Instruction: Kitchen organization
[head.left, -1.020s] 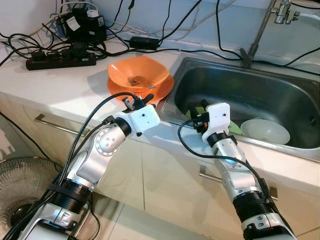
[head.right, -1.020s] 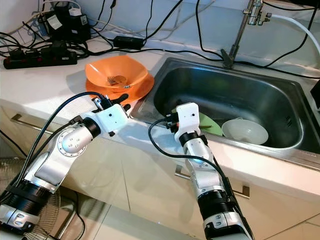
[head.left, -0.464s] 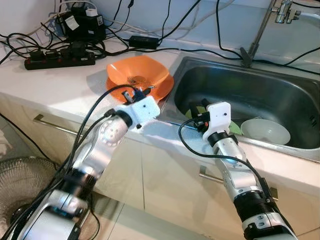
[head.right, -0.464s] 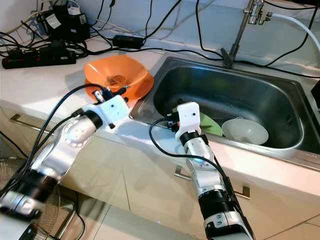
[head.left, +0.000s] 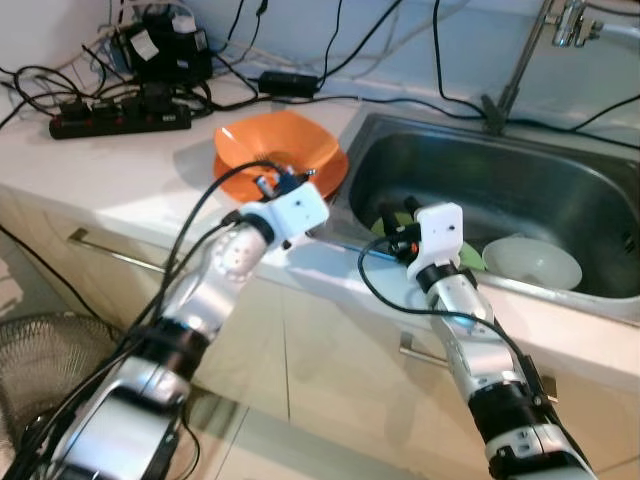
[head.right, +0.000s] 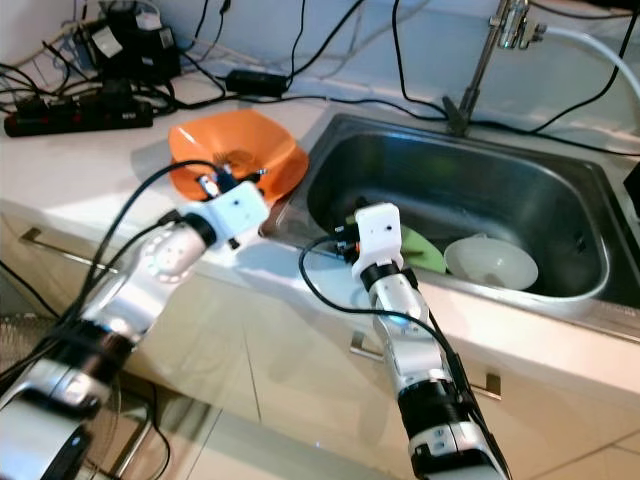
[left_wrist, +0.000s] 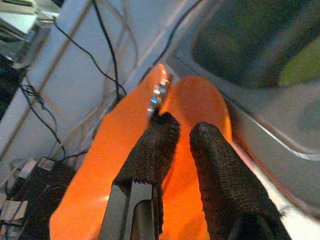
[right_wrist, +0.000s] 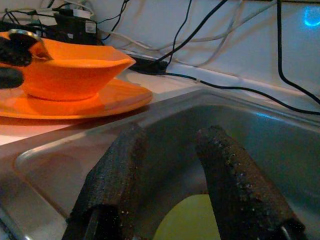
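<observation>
An orange bowl (head.left: 285, 145) sits on an orange plate (head.left: 335, 170) on the counter, left of the sink (head.left: 480, 180). A small metal utensil end (left_wrist: 159, 92) rests at the bowl's near rim. My left gripper (head.left: 280, 182) reaches over that rim, its fingers (left_wrist: 160, 145) a narrow gap apart, with orange showing between them and the metal piece just past one tip. My right gripper (head.left: 397, 212) hangs open inside the sink's left front, above a green plate (head.left: 470, 258). A white bowl (head.left: 530, 262) lies beside the green plate.
A faucet (head.left: 515, 70) rises behind the sink. A power strip (head.left: 120, 120), a black box and many cables crowd the back of the counter. A floor fan (head.left: 40, 350) stands low on the left, by the cabinet fronts.
My left arm has shifted slightly, keeping its gripper at the orange bowl's near rim. The right arm has stayed put.
</observation>
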